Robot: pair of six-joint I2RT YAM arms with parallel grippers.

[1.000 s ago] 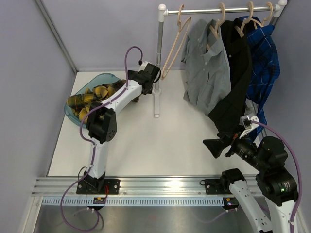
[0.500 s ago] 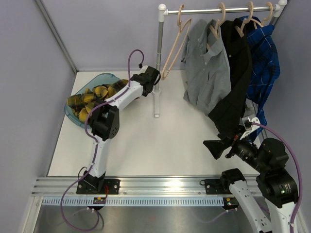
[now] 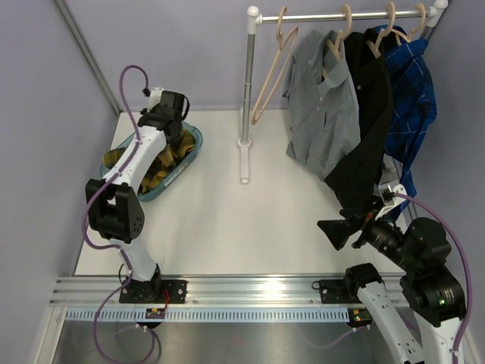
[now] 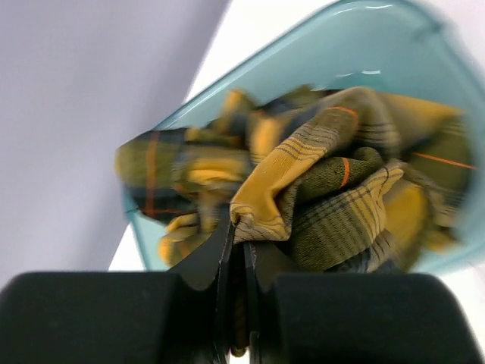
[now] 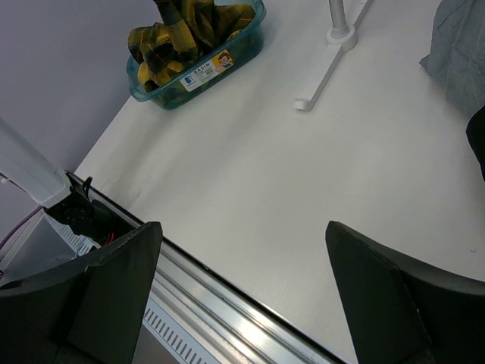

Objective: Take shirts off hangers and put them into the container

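The yellow-and-black plaid shirt [image 4: 318, 174] lies bunched in the teal container [image 3: 195, 149] at the table's left. My left gripper [image 3: 174, 136] is above it. In the left wrist view its jaws [image 4: 241, 231] are shut on a fold of the yellow plaid cloth. A grey shirt [image 3: 322, 114], a black shirt [image 3: 367, 129] and a blue plaid shirt [image 3: 413, 83] hang on beige hangers on the rail. One empty hanger [image 3: 273, 68] hangs left of them. My right gripper [image 3: 337, 231] stands open over the near right of the table, holding nothing [image 5: 242, 227].
The rail stand's white pole [image 3: 248, 76] and its foot [image 3: 244, 163] rise from the table's middle back. Purple walls close the left and back. A metal rail [image 5: 227, 311] runs along the near edge. The container [image 5: 204, 72] carries a white label.
My left arm swung left from beside the stand's pole to over the container, and its jaws closed from wide open onto the plaid shirt. The right arm stayed still.
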